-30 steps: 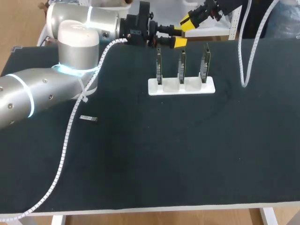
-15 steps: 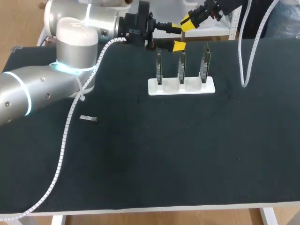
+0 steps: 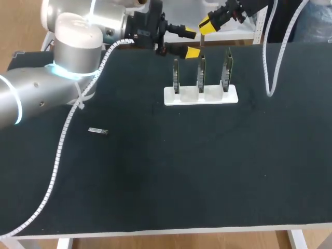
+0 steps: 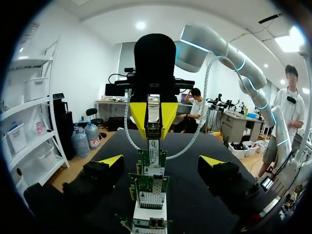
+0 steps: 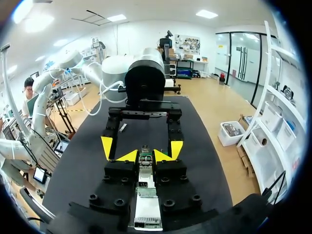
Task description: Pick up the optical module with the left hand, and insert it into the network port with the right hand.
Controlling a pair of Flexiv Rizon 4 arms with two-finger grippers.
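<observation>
The optical module [image 4: 153, 146] hangs upright from my right gripper [image 4: 148, 113], which is shut on its upper end just above the middle network card [image 4: 148, 186]. In the right wrist view the module [image 5: 145, 159] sits pinched between that gripper's [image 5: 145, 156] yellow tips. My left gripper [image 3: 191, 42] stands open beside it, fingers spread on either side of the module without touching it [image 4: 161, 163]. In the head view the right gripper [image 3: 206, 25] hovers over the white stand [image 3: 201, 96] with three upright cards.
A second small module [image 3: 97, 130] lies flat on the dark mat at the left. My left arm's white cable [image 3: 62, 140] trails across the mat's left side. Another cable [image 3: 268, 67] hangs at the right, behind the stand.
My left gripper has opened wide, let go of the module and drawn back a little to the left. The right gripper still holds the module over the cards.
</observation>
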